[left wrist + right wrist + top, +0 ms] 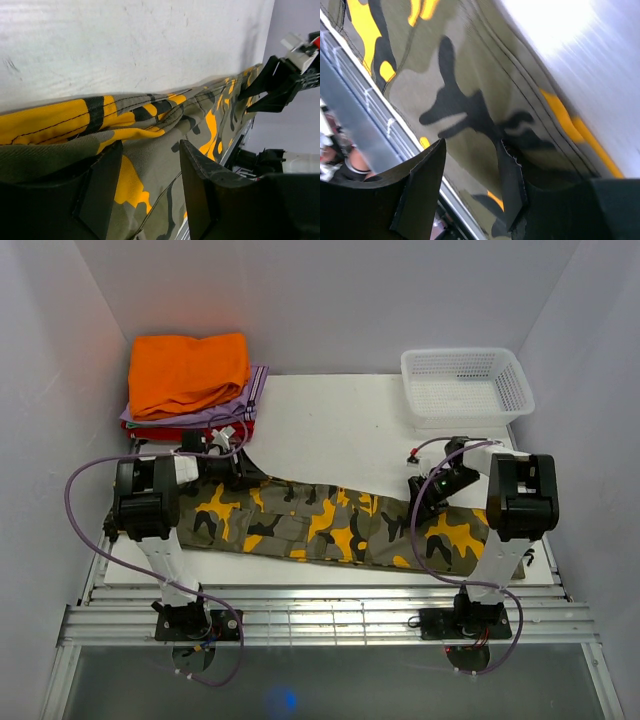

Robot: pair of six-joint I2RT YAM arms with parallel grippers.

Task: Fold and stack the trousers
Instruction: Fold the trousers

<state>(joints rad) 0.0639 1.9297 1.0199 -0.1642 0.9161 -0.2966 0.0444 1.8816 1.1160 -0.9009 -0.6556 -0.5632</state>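
1. Bottom of left wrist view: left gripper (149,165), jaws spread, astride a raised ridge of the trousers (165,125)
2. Bottom of right wrist view: right gripper (470,170), jaws spread over cloth
3. Lower middle of top view: trousers stretched lengthwise along the table (330,420), close to its near edge
4. Risks catching one layer only, so the fold sags; risks dragging cloth off that edge through uneven pulls

The trousers (330,525) are showing matt woven cloth with stitched seams. The table (330,430) is looking smooth and matt, the basket (460,353) showing plastic mesh.
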